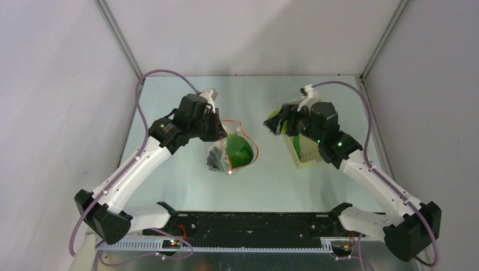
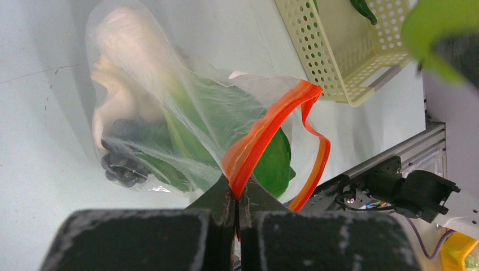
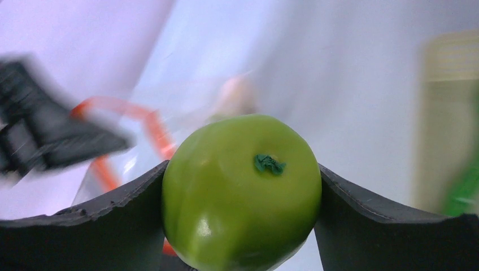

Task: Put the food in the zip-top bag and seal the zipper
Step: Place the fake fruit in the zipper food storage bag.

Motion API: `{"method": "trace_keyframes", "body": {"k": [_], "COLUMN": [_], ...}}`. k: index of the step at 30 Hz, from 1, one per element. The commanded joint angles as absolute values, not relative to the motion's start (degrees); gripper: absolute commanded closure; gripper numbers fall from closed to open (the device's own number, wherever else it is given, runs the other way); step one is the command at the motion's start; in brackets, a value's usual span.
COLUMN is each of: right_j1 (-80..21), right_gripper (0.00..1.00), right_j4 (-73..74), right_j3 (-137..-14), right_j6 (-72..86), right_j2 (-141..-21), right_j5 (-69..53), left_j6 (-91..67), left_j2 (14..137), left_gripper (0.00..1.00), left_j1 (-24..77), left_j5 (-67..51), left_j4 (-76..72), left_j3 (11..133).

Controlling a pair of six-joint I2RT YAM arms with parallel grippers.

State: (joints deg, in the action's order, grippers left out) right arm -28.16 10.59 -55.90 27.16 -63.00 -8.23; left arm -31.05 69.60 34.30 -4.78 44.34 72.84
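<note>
Here the left end effector (image 2: pixel 237 195) is fully closed, and it pinches one lip of the orange zipper (image 2: pixel 265 127) between its fingertips. I think the reason is simple: with one lip lifted, the other lip hangs away from it and the mouth of the bag (image 2: pixel 169 101) stands open like a loop. The bag reaches forward from this end effector and rests on the tabletop (image 1: pixel 186 186). It already has food inside: a green leaf (image 2: pixel 274 164) close in front of the fingertips, dark grapes (image 2: pixel 121 166) farther ahead and to the left, and something white (image 2: pixel 121 34) at the far end, maybe mushrooms, but I cannot tell for sure.

The right end effector (image 3: pixel 243 175) has its jaws wide, one on each side of the apple (image 3: pixel 226 220), and the apple sits firmly between them. Ahead of this end effector and to its left, the orange loop of the zipper is visible, but blurred. So I judge that the apple is carried toward the open mouth.

The yellow basket (image 2: pixel 333 56) is beside and below the right end effector, and a green pepper (image 2: pixel 364 10) lies in it, not yet packed. The sealing must wait, I think, because the pepper is outside. One risk is that the apple pushes the loose lip down.
</note>
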Motion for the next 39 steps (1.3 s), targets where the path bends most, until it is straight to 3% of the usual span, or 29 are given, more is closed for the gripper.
{"method": "trace_keyframes", "body": {"k": [1, 7, 15, 26, 39], "right_j1": [-37.70, -46.07, -48.65, -51.81, -56.07], "right_gripper": [0.48, 0.50, 0.51, 0.50, 0.46], "right_j4": [4.09, -5.79, -8.29, -2.07, 5.36], "right_j3": [-55.47, -56.48, -59.25, -62.63, -68.27], "right_j6": [27.27, 30.69, 34.11, 38.93, 37.87], "right_j2": [-61.24, -66.27, -74.98, -79.56, -85.95], "right_j5": [-18.91, -19.62, -15.76, 13.32, 14.86], "left_j6": [-30.87, -30.86, -30.86, -30.84, -32.09], "left_j2": [68.55, 68.78, 68.65, 67.72, 66.14], "left_gripper": [1.00, 1.00, 1.00, 0.99, 0.99], "left_j1": [33.84, 33.91, 33.93, 33.44, 31.96], "left_j5": [-6.70, -7.17, -8.60, -12.39, -16.02], "left_j4": [43.99, 43.89, 43.43, 42.37, 39.91], "left_j3": [73.36, 73.34, 73.21, 72.91, 71.59]}}
